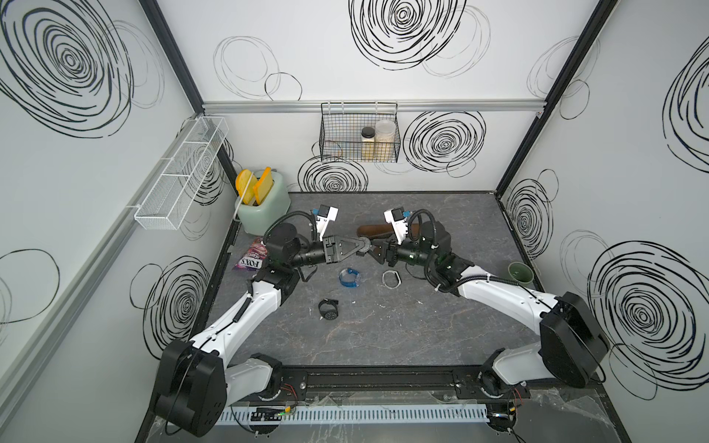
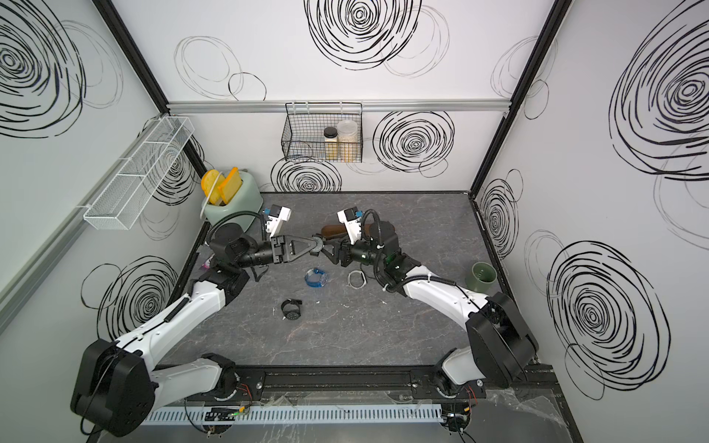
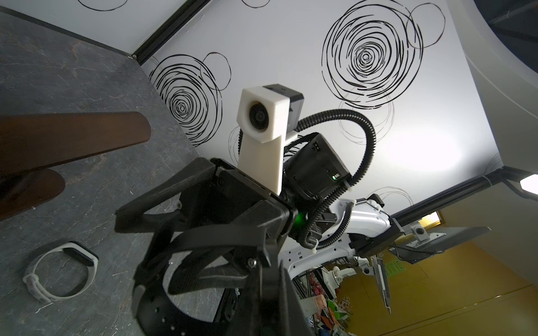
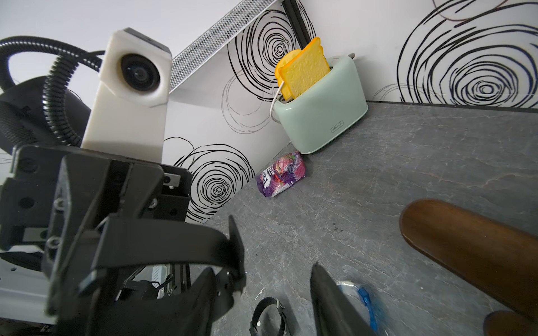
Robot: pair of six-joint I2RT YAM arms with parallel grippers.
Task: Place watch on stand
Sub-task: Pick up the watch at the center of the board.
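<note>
The left tool [image 1: 360, 251] is pinching a dark watch [image 1: 365, 245] in mid-air, jaws pressed together on it, w/ the black strap [image 4: 163, 241] looping out toward the right tool [image 1: 376, 251]. The right tool is facing it tip to tip, jaws standing apart. One of its fingers is lying close against the strap in the right wrist view, but whether it's bearing on it can't be told. So the watch is hanging between the two tools, above the tabletop [image 1: 422, 326], resting on nothing.

The stand [image 1: 370, 231] is sitting just beyond the tool tips, on the back-wall side. Its brown bar is partly hiding behind the right arm's camera mount [image 1: 397, 224], w/ one rounded end showing near both tools.

Three more are lying on the tabletop below the tools, on the robot-base side: a blue watch [image 1: 350, 277], a white watch [image 1: 391, 279] & a black watch [image 1: 328, 308].

Handling, prob.: the held watch is looking light, w/ a stiff case and a soft, floppy strap that'll sag or twist if taken by one end. The best hold is looking like the strap close to the case, keeping the loop open enough to slide over the bar's rounded end. Slipping is seeming unlikely. The loop snagging on the bar tip is seeming the likelier trouble.
</note>
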